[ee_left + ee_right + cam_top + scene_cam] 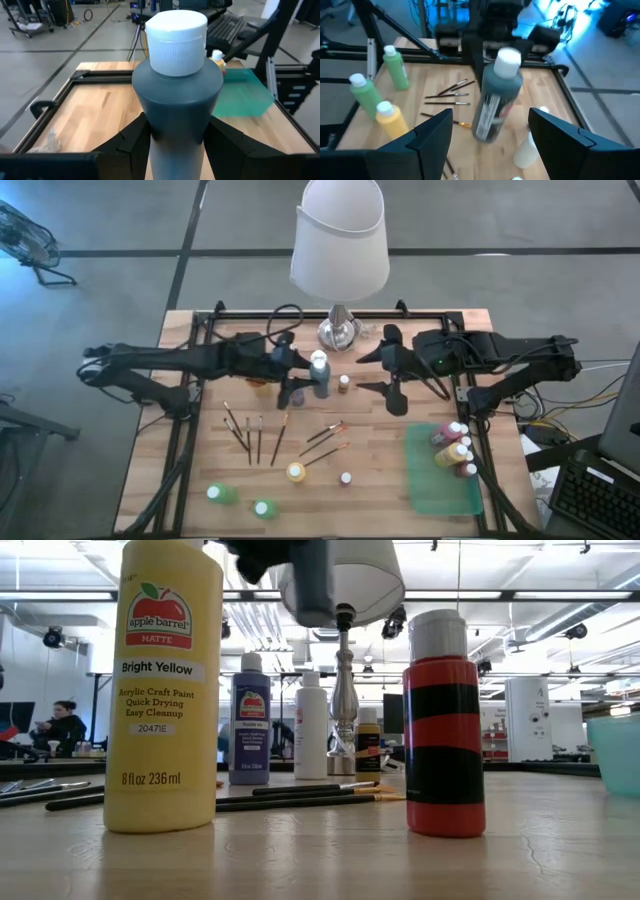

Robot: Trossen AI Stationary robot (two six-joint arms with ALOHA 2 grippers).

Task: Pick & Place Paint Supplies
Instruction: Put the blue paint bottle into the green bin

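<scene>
A grey paint bottle (320,380) with a white cap (176,42) hangs above the table's middle, near the lamp, and my left gripper (177,145) is shut on it. My right gripper (490,120) stands open just right of it, raised, with nothing between its fingers. Several thin brushes (255,435) lie flat on the wood. Two green bottles (222,494), a yellow one (296,472) and a small red one (346,478) stand near the front edge. Several more bottles (452,450) lie in the green tray (440,490). My left gripper pinches the grey bottle's body (150,125), just under its shoulder, between its two fingers (131,147). The fingers come about level from the table's left. The bottle is lifted clear of the table (312,585), cap up and somewhat tilted (495,100).
A tall lamp with a white shade (340,240) stands at the far middle, close behind both grippers. A small bottle (344,382) stands under them. A black frame rail (200,340) runs round the table. Bare wood lies between the brushes and the tray.
</scene>
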